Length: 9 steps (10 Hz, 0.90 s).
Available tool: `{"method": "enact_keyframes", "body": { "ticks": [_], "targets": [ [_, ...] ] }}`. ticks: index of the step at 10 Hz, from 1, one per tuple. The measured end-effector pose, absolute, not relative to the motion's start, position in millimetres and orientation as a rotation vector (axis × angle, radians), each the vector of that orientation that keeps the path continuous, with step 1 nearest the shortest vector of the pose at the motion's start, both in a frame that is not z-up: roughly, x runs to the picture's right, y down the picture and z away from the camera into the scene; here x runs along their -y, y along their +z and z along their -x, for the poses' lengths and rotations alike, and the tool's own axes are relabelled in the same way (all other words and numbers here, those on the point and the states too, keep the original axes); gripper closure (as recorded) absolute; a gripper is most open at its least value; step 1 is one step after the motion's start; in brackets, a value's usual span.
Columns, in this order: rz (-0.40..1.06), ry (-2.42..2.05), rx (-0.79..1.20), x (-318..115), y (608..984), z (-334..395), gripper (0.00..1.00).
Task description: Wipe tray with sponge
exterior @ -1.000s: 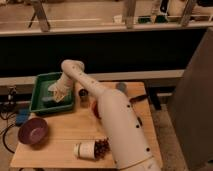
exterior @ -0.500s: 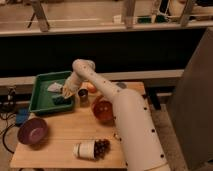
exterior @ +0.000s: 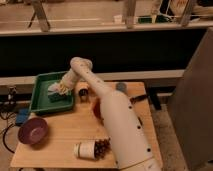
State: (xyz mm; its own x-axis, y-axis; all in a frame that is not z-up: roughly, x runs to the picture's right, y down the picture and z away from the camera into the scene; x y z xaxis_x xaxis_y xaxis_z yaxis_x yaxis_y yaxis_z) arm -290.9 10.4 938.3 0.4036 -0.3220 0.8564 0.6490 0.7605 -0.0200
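The green tray [exterior: 41,95] sits at the far left of the wooden table. The dark sponge [exterior: 53,88] lies inside it, toward its right side. My white arm reaches over from the lower right, and my gripper [exterior: 62,88] is down in the tray, right at the sponge's right edge.
A round purple bowl [exterior: 33,131] stands at the front left. A small blue square item [exterior: 21,117] lies left of it by the table edge. A red bowl [exterior: 97,107] is partly behind my arm. A tipped white cup with dark contents [exterior: 90,148] lies in front. A dark can [exterior: 83,93] stands right of the tray.
My arm has shifted right across the tray, with the gripper moving along the tray floor by the sponge.
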Motion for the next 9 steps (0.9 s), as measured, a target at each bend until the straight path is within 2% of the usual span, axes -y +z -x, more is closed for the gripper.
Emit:
{"method": "enact_keyframes", "body": {
  "ticks": [3, 9],
  "targets": [
    [0.354, -0.646, 1.044, -6, 936, 312, 1.00],
    [0.391, -0.754, 1.134, -38, 892, 343, 1.00]
  ]
}}
